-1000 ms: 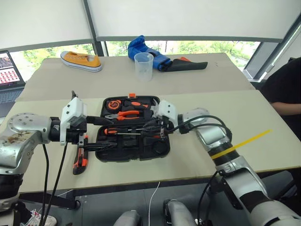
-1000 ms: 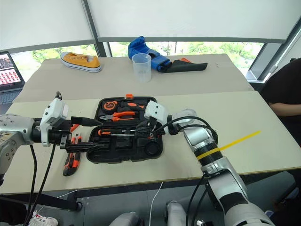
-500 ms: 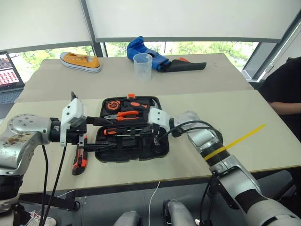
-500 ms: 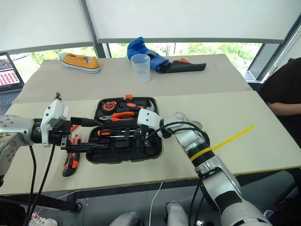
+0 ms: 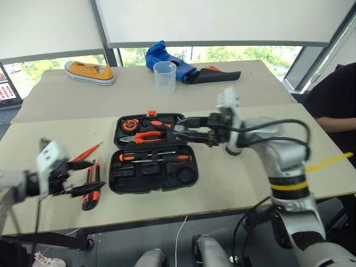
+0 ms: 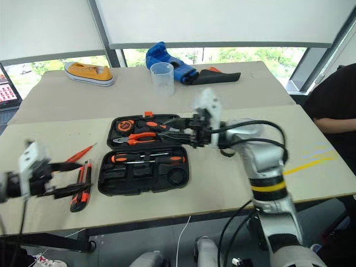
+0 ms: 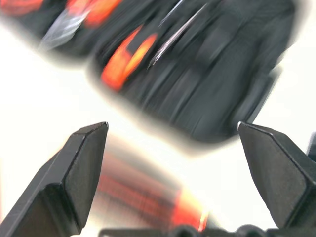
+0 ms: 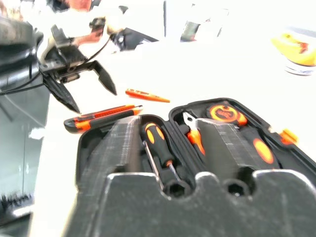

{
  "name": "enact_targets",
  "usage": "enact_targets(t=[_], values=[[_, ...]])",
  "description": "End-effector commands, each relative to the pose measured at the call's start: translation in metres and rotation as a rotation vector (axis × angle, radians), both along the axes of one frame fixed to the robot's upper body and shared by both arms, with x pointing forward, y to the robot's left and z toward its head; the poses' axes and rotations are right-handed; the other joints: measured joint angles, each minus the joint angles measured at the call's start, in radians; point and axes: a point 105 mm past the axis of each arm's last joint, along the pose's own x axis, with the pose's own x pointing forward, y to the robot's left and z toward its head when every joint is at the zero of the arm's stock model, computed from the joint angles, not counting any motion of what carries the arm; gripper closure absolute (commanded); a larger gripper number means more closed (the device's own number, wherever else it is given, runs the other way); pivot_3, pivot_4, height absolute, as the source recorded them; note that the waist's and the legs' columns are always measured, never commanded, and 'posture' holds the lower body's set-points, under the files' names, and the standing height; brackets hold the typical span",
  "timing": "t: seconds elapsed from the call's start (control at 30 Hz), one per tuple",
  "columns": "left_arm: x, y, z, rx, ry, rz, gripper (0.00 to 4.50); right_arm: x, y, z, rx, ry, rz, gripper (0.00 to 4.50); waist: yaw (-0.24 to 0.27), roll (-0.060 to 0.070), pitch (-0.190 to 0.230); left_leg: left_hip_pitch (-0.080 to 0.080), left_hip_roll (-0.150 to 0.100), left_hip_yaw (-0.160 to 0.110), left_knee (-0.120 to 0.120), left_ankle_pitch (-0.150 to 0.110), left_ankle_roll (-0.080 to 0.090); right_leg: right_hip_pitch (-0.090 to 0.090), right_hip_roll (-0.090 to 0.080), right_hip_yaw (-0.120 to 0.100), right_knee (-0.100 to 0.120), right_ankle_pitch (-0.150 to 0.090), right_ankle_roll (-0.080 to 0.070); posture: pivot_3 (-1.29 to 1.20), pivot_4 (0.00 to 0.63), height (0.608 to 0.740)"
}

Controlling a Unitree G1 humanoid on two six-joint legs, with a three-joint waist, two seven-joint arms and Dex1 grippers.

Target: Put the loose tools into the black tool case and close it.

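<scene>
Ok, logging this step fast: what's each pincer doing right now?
Left pincer: open, empty, beside the utility knife.
Right pincer: open, empty, over the black tool case.

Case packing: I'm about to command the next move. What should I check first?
1. Case lid open: ok.
2. Two screwdrivers seated in the case: ok.
3. Knife packed: not ok, it lies on the table left of the case.
4. Tester packed: not ok, it is also on the table left of the case.
5. Left gripper ready to pick: ok, open, empty and just over the knife.
6. Right gripper clear of the tools: ok, open and empty above the case.
</scene>
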Motion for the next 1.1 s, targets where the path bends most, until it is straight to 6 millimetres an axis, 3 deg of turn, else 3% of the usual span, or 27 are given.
enact_targets(t=[0.03, 0.1, 0.2, 0.4, 0.57, 0.67, 0.83, 0.93, 1.03, 1.1], values=[[-0.015, 0.047, 0.006, 0.071, -0.074, 0.189, 0.0, -0.03, -0.01, 0.009, 0.012, -0.033, 0.069, 0.61, 0.005, 0.0, 0.0, 0.0, 0.0, 0.0, 0.0, 0.0, 0.0, 0.0, 0.0, 0.0, -0.001, 0.0, 0.0, 0.0, 0.15, 0.724], [-0.021, 0.057, 0.002, 0.089, -0.068, 0.215, 0.0, -0.036, -0.013, 0.007, -0.005, -0.03, 0.081, 0.05, 0.009, 0.0, 0.0, 0.0, 0.0, 0.001, 0.001, 0.0, 0.0, 0.0, -0.001, 0.001, -0.001, 0.0, -0.001, 0.0, 0.15, 0.724], [-0.021, 0.067, -0.002, 0.122, -0.06, 0.229, 0.0, -0.043, -0.016, 0.002, -0.048, -0.053, 0.087, 0.05, 0.02, 0.0, 0.0, 0.001, 0.001, 0.003, 0.002, 0.0, 0.0, 0.001, -0.002, 0.002, 0.0, 0.001, -0.001, 0.0, 0.15, 0.724], [0.022, 0.06, -0.004, 0.224, 0.025, 0.105, 0.0, -0.053, -0.015, 0.001, -0.103, -0.091, 0.118, 0.05, 0.052, -0.002, -0.001, 0.001, 0.001, 0.003, 0.004, 0.0, 0.0, 0.003, -0.001, -0.001, 0.0, 0.003, -0.002, 0.0, 0.15, 0.724], [0.07, 0.05, 0.0, 0.257, 0.017, 0.073, 0.0, -0.057, -0.013, 0.01, -0.068, -0.119, 0.098, 0.05, 0.048, -0.004, -0.002, 0.0, 0.001, 0.003, 0.008, 0.0, 0.0, 0.004, 0.0, -0.001, 0.001, 0.004, -0.001, 0.0, 0.15, 0.724], [0.095, 0.043, -0.001, 0.288, 0.021, 0.057, 0.0, -0.059, -0.014, 0.005, -0.101, -0.129, 0.085, 0.05, 0.043, -0.004, -0.002, -0.002, 0.0, 0.003, 0.01, 0.0, 0.0, 0.001, 0.0, -0.001, 0.001, 0.005, -0.002, 0.0, 0.15, 0.724], [0.121, 0.031, -0.009, 0.306, 0.061, 0.045, 0.0, -0.065, -0.016, 0.002, -0.117, -0.131, 0.064, 0.05, 0.032, -0.005, -0.002, -0.003, 0.0, 0.003, 0.01, -0.001, 0.002, 0.001, -0.001, -0.001, 0.002, 0.006, -0.001, 0.0, 0.15, 0.724], [0.127, 0.026, -0.014, 0.307, 0.084, 0.027, 0.0, -0.067, -0.017, 0.001, -0.124, -0.133, 0.051, 0.05, 0.026, -0.005, -0.002, -0.004, 0.0, 0.003, 0.01, -0.001, 0.002, 0.001, -0.002, -0.001, 0.001, 0.006, 0.0, 0.0, 0.15, 0.724], [0.128, 0.02, -0.019, 0.288, 0.117, 0.0, 0.59, -0.068, -0.019, 0.001, -0.137, -0.136, 0.042, 0.0, 0.027, -0.005, -0.002, -0.003, 0.0, 0.003, 0.011, -0.001, 0.003, 0.001, -0.002, 0.0, 0.001, 0.006, 0.0, 0.0, 0.15, 0.724], [0.129, 0.018, -0.021, 0.292, 0.115, -0.017, 1.46, -0.069, -0.02, 0.001, -0.145, -0.137, 0.041, 0.0, 0.027, -0.005, -0.002, -0.003, 0.0, 0.003, 0.011, -0.001, 0.003, 0.001, -0.003, 0.0, 0.001, 0.006, 0.0, 0.0, 0.15, 0.724]])
